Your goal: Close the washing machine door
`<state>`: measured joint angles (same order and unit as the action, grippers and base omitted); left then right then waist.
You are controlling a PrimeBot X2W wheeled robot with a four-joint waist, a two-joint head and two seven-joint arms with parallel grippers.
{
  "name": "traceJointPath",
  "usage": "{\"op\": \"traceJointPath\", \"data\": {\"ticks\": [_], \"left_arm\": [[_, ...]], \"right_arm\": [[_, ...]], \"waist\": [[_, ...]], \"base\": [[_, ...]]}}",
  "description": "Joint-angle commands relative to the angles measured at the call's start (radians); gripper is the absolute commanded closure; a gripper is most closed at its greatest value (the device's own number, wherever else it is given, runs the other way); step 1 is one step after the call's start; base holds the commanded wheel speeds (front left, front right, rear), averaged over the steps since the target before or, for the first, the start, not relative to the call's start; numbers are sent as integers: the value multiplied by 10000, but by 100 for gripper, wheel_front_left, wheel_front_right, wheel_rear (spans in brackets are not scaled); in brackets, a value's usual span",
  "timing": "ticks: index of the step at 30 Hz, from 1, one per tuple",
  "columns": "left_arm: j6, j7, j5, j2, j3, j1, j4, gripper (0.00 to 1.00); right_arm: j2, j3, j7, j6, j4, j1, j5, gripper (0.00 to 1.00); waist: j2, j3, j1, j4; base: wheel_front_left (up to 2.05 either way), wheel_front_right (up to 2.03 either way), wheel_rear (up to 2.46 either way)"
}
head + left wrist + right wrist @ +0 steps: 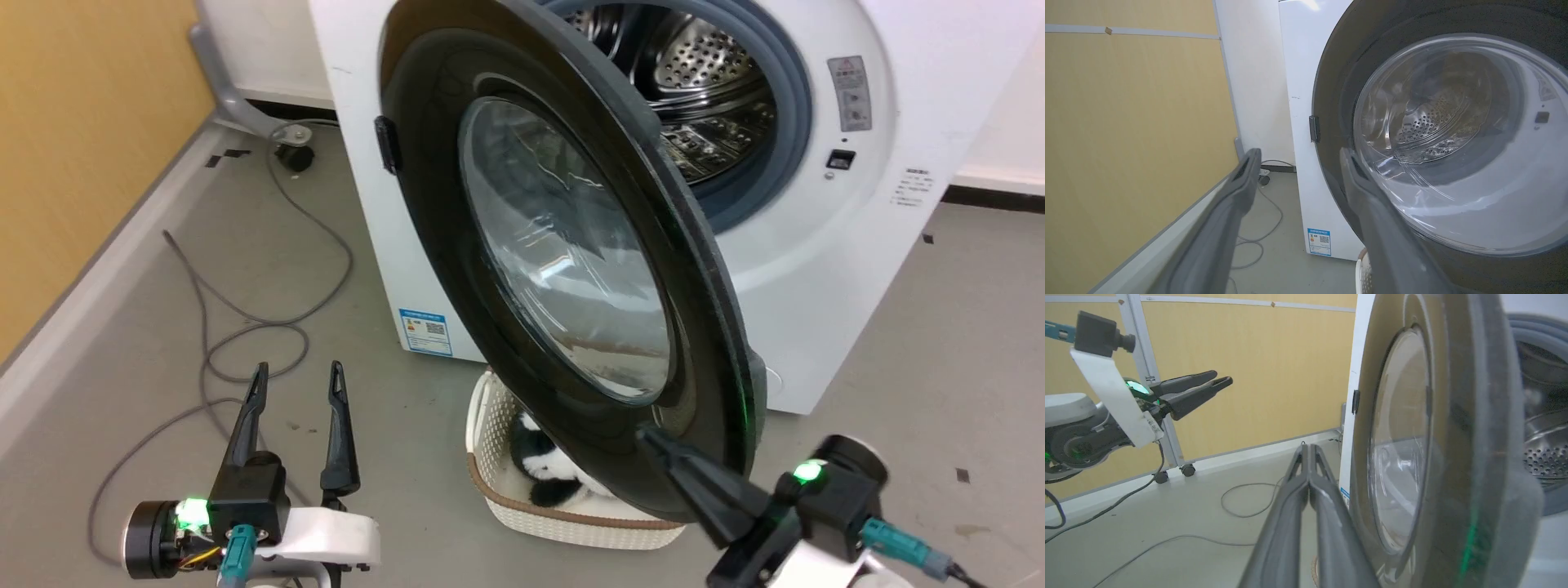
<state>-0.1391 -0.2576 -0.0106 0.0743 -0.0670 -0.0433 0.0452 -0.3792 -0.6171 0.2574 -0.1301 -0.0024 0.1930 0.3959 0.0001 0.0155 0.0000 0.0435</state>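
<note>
washing machine door (563, 245) — ajar | right end effector (651, 438) — against its face

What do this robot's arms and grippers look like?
The left gripper and right gripper each have two long dark tapering fingers on a black block. Each wrist carries a green light and a teal cable connector; forearm shells are white.

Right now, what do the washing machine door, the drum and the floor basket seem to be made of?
Washing machine door: glossy clear window with reflections, glass or hard plastic; dark smooth rim, probably plastic. Drum: shiny perforated metal, likely stainless steel. Basket: white, matte, moulded holes, apparently plastic, brown band at its rim.
</note>
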Motion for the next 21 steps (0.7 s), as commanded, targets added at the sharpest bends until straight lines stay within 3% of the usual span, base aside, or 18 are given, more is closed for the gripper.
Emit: {"op": "traceJointPath", "data": {"ticks": [1,13,21], "left_arm": [[-60,-41,33,-30,-13,125,-60,0],[-176,-41,59,-46,-114,-72,-212,0],[-226,-42,136,-21,-250,-604,-457,0]], "right_arm": [[-41,212,44,-6,185,-141,-39,100],[234,1758,44,-6,653,-361,39,100],[319,3323,44,-6,981,404,298,100]], "waist": [[-1,65,0,-97],[-1,690,0,-641],[-1,1654,0,-905]], "base": [[0,0,0],[0,0,0],[0,0,0]]}}
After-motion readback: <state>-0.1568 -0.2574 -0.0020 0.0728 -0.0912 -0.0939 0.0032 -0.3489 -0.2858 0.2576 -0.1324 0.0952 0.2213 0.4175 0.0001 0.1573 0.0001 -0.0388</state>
